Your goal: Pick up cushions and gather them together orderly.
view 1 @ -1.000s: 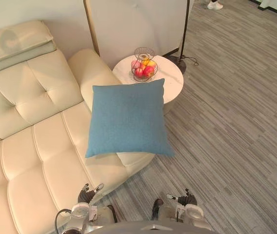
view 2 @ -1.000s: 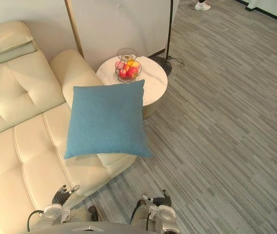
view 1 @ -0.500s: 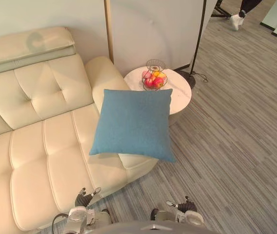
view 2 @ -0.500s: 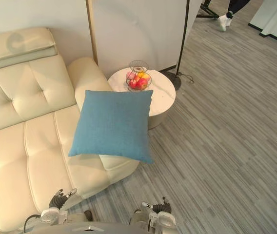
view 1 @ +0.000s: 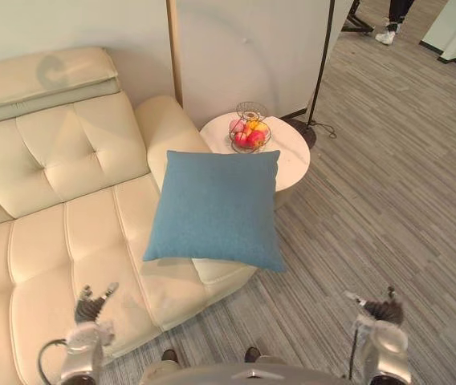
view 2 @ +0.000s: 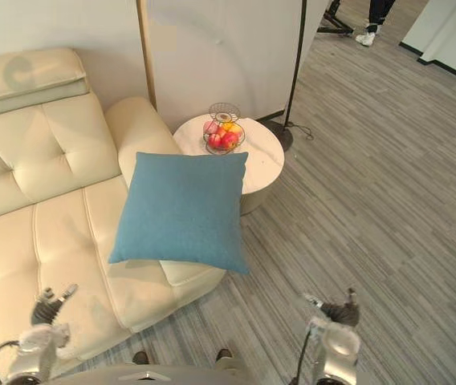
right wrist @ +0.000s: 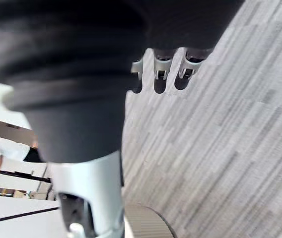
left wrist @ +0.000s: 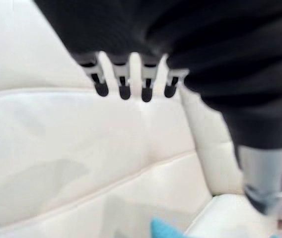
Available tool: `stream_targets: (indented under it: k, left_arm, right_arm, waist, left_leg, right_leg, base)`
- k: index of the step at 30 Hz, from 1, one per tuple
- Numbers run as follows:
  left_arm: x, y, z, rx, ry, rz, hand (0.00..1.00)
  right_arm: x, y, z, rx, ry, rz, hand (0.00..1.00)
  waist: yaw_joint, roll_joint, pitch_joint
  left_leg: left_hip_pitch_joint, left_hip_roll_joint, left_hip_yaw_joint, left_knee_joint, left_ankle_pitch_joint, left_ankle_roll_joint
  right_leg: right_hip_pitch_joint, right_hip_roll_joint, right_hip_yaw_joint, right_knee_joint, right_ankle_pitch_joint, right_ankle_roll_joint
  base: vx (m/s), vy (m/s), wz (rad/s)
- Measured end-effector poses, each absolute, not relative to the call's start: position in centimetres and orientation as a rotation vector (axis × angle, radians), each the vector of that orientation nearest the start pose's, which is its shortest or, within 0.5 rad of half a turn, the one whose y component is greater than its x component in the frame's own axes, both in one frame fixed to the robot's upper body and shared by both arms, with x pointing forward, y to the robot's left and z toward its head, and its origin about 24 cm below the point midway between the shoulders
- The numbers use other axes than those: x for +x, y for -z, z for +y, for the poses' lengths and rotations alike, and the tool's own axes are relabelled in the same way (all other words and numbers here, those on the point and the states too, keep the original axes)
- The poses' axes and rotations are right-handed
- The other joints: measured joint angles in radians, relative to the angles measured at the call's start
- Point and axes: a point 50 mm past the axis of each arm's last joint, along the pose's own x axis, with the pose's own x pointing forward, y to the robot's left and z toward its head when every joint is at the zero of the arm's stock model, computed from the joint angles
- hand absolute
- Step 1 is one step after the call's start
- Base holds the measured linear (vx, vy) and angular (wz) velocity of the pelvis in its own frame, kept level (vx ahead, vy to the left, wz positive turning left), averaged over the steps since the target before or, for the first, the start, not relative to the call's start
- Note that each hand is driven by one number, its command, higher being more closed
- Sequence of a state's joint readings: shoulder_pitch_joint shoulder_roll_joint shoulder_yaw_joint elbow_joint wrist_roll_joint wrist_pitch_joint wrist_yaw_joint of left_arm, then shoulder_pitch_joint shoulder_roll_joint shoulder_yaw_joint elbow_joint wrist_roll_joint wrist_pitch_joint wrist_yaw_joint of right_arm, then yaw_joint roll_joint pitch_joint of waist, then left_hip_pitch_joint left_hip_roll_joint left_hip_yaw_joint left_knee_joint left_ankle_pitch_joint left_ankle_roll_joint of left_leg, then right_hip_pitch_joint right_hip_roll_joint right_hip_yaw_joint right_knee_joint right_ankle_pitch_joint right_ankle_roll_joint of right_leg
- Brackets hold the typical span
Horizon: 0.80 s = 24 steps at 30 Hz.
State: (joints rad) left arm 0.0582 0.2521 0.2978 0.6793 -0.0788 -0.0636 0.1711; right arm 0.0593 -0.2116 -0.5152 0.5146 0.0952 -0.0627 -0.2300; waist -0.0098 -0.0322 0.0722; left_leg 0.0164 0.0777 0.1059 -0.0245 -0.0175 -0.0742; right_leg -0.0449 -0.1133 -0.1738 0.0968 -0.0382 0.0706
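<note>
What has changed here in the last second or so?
Both arms swung outward: the left hand now hangs over the sofa seat, the right hand over the floor, both open and holding nothing. The blue cushion lies untouched on the sofa's end, beside the round table with its fruit basket.

A cream tufted sofa point(view 1: 51, 208) stands against a pale wall point(view 1: 244, 48), with a thin wooden strip point(view 1: 173, 48) running up the wall behind its armrest. Just beside that armrest sits a round white worktop point(view 1: 292, 160) carrying a wire basket of fruit point(view 1: 249, 135). A black floor lamp pole point(view 1: 321, 64) rises just behind it. Grey striped carpet point(view 1: 388, 208) covers the floor, and a person's legs point(view 1: 394, 12) show far off.
</note>
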Motion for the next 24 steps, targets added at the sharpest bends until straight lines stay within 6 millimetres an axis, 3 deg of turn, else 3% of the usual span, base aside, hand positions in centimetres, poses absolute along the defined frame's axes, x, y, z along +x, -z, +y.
stream_targets:
  k: [4, 7, 9, 10, 12, 15, 18, 24]
  left_arm:
    - [19.6, 5.5, 30.3, 0.130, -0.578, 0.473, 0.00]
    - [23.1, 3.3, 29.3, 0.086, -0.561, 0.361, 0.00]
    - [26.2, 0.8, 27.9, 0.056, -0.512, 0.243, 0.00]
    - [26.8, 0.4, 27.7, 0.051, -0.505, 0.225, 0.00]
    - [29.8, -2.5, 26.7, 0.056, -0.457, 0.131, 0.00]
    - [32.7, -5.1, 25.9, 0.063, -0.413, 0.072, 0.00]
    - [34.5, -6.7, 25.4, 0.097, -0.389, 0.054, 0.00]
    - [36.5, -8.4, 23.6, 0.146, -0.326, 0.042, 0.00]
  right_arm:
    - [19.2, 2.0, -33.3, -0.035, 0.802, 0.296, 0.00]
    - [22.9, -0.6, -32.8, -0.026, 0.744, 0.190, 0.00]
    - [26.3, -3.3, -31.5, -0.020, 0.674, 0.093, 0.00]
    - [27.0, -3.8, -31.1, -0.010, 0.660, 0.072, 0.00]
    - [30.4, -6.8, -28.7, 0.019, 0.574, -0.027, 0.00]
    - [33.0, -9.4, -26.4, 0.053, 0.485, -0.102, 0.00]
    - [34.6, -11.7, -24.6, 0.068, 0.427, -0.163, 0.00]
    - [36.4, -13.9, -21.0, 0.156, 0.354, -0.213, 0.00]
  waist:
    - [0.000, 0.012, 0.009]
    - [0.001, 0.030, 0.042]
    - [0.011, 0.042, 0.069]
    - [0.013, 0.044, 0.073]
    - [0.021, 0.049, 0.119]
    - [0.027, 0.050, 0.162]
    - [0.033, 0.050, 0.207]
    - [0.038, 0.047, 0.273]
  left_leg:
    - [-0.060, -0.004, -0.002, -0.018, 0.031, 0.004]
    - [-0.121, -0.005, -0.025, -0.012, 0.052, 0.005]
    - [-0.173, 0.000, -0.028, -0.008, 0.070, 0.003]
    - [-0.187, 0.002, -0.028, -0.007, 0.075, 0.003]
    - [-0.241, 0.008, -0.033, 0.007, 0.094, 0.000]
    - [-0.286, 0.010, -0.042, 0.015, 0.112, -0.001]
    - [-0.324, 0.010, -0.042, 0.028, 0.126, -0.001]
    - [-0.398, 0.013, -0.035, 0.034, 0.157, -0.011]
  right_leg:
    - [-0.061, 0.000, 0.000, -0.014, 0.026, -0.001]
    - [-0.104, 0.000, -0.004, -0.015, 0.044, -0.006]
    - [-0.153, 0.005, -0.004, -0.011, 0.058, -0.014]
    - [-0.166, 0.007, -0.005, -0.010, 0.061, -0.016]
    - [-0.224, 0.012, -0.005, 0.006, 0.072, -0.025]
    - [-0.280, 0.012, 0.003, 0.040, 0.072, -0.026]
    - [-0.336, 0.012, 0.046, 0.082, 0.070, -0.027]
    - [-0.452, 0.009, 0.068, 0.174, 0.052, -0.031]
  base:
    - [-0.07, 0.006, 0.03]
    - [-0.08, -0.004, 0.18]
    - [-0.11, -0.019, 0.09]
    - [-0.11, -0.025, 0.04]
    - [-0.10, -0.039, 0.04]
    - [-0.09, -0.035, 0.07]
    - [-0.08, -0.001, 0.03]
    - [-0.11, -0.025, -0.01]
